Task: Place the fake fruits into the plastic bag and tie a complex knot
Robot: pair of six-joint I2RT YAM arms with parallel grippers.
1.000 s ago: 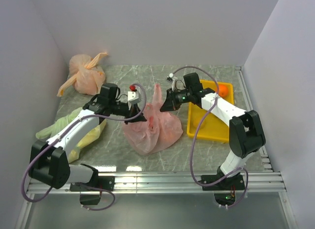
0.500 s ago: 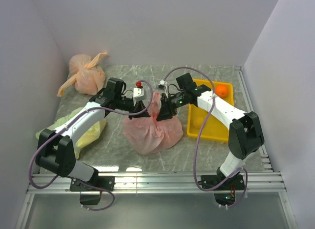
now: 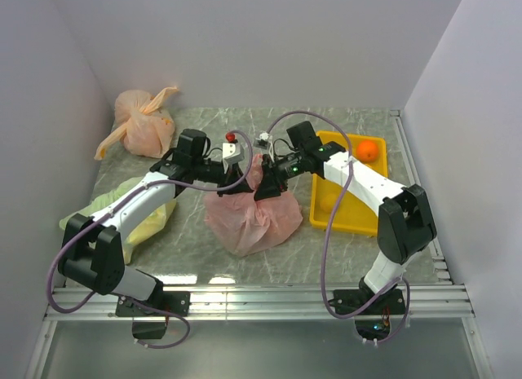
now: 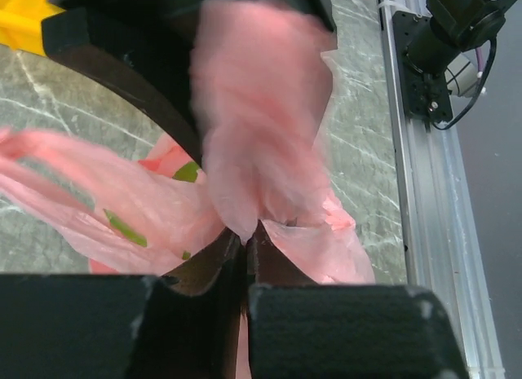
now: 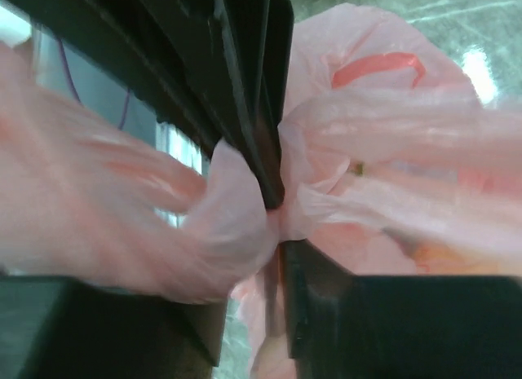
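Note:
The pink plastic bag (image 3: 249, 220) lies mid-table with fruit shapes showing through it. Its handle strips are gathered upward between my two grippers. My left gripper (image 3: 243, 174) is shut on a handle strip (image 4: 245, 134); its jaws pinch the pink plastic at the tips (image 4: 245, 232). My right gripper (image 3: 265, 186) is closing on the other handle strip (image 5: 236, 224), right beside the left one. The knot (image 3: 254, 171) is the bunched pink plastic between the two grippers; how it is tied is hidden by the fingers. An orange fake fruit (image 3: 369, 149) sits in the yellow tray (image 3: 347, 220).
An orange-peach tied bag (image 3: 143, 122) sits at the back left. A yellow-green bag (image 3: 143, 216) lies under my left arm. The yellow tray stands to the right of the pink bag. Walls close in on the left, back and right.
Both grippers have moved together over the pink bag until they almost touch. The upright handle strip has been drawn down and bunched between them.

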